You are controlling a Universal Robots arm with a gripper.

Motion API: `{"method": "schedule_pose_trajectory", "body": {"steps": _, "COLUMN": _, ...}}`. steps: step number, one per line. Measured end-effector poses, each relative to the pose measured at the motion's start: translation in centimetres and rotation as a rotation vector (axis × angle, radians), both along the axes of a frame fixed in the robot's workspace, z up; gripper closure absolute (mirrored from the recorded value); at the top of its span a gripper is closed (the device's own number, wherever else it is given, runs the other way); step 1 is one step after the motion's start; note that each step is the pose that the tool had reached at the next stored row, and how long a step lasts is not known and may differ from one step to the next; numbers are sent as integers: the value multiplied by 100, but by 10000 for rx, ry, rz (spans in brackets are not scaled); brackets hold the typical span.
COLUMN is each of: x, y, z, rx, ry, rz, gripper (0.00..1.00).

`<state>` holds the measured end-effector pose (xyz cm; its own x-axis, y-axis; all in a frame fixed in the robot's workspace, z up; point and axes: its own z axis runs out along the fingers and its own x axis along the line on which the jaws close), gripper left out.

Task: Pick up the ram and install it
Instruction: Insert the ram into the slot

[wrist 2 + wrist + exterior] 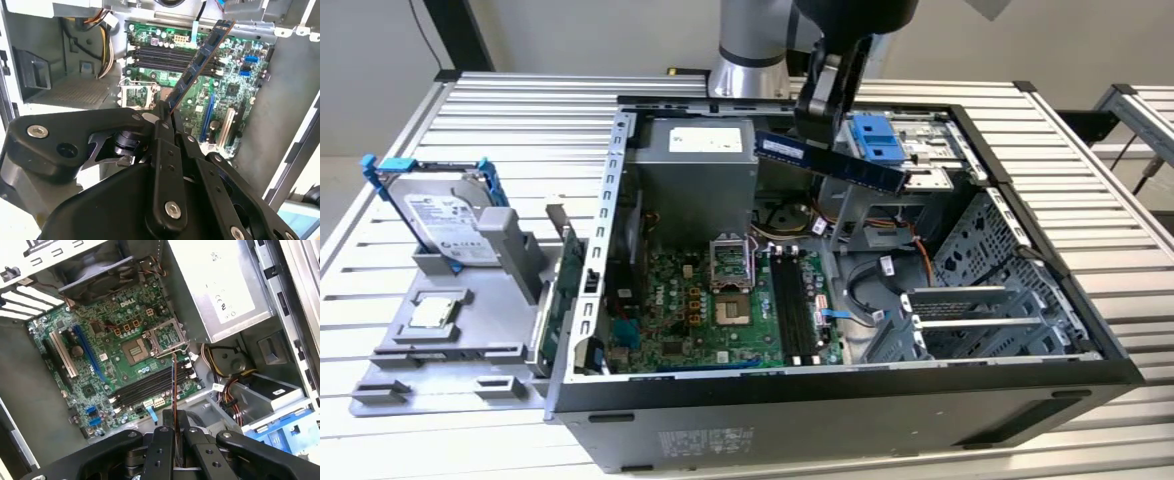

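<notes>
My gripper (pixel 817 118) pinches the ram (pixel 834 160) near its middle, above the open computer case (pixel 854 400); its long axis slants down toward the motherboard (pixel 720 310).

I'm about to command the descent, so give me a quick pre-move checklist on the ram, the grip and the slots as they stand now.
1. Grip: the gripper is shut on the ram near its middle. Ok.
2. Height: the ram hangs above the open computer case, not touching anything. Ok.
3. Level: in the exterior view the ram slopes down toward that view's right. Not ok for seating.
4. Memory slots: all look vacant in both wrist views. Ok.
5. Alignment: in the first wrist view the ram's edge crosses the slots rather than running along them. Not ok.
6. Slot latches open: cannot tell.
</notes>
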<state>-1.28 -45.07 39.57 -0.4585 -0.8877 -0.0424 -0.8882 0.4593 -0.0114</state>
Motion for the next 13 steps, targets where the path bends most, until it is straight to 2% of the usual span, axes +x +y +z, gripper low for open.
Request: {"method": "schedule_pose_trajectory", "body": {"steps": 13, "x": 0, "y": 0, "z": 0, "rx": -2, "ry": 0, "rz": -2111, "gripper": 100}}
